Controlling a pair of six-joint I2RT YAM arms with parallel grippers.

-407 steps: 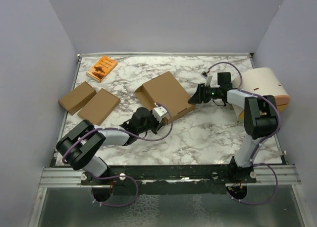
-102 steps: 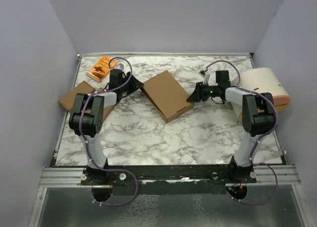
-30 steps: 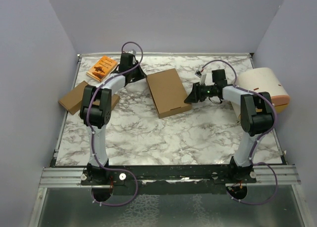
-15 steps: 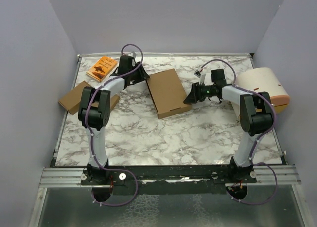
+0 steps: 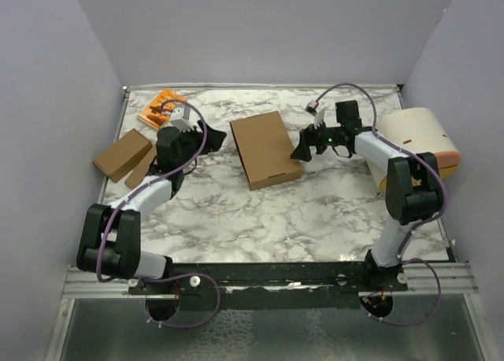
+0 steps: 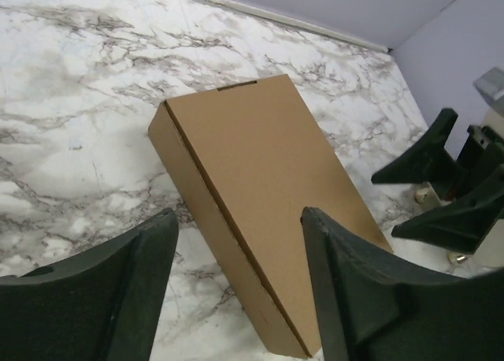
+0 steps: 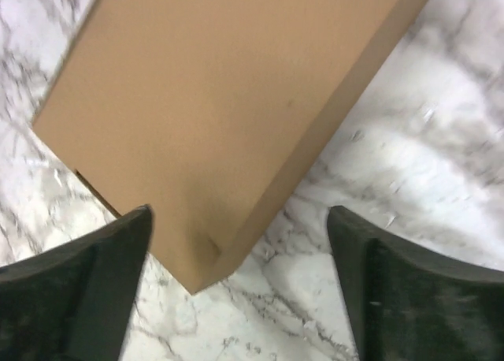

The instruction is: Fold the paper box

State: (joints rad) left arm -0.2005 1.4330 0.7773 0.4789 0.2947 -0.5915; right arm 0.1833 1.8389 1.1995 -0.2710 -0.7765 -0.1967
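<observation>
Desk (image 5: 315,211) carries the closed paper box (image 5: 264,147) flat at its middle, with its long axis running away from the arm bases. It lies between both tools: left tool (image 6: 238,219) and right tool (image 7: 238,213) are wide and empty, and the right one seems nearer, by its right edge.

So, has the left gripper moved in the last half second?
Yes. The left gripper pulled back from the box, toward the near left, away from the far table edge.
</observation>
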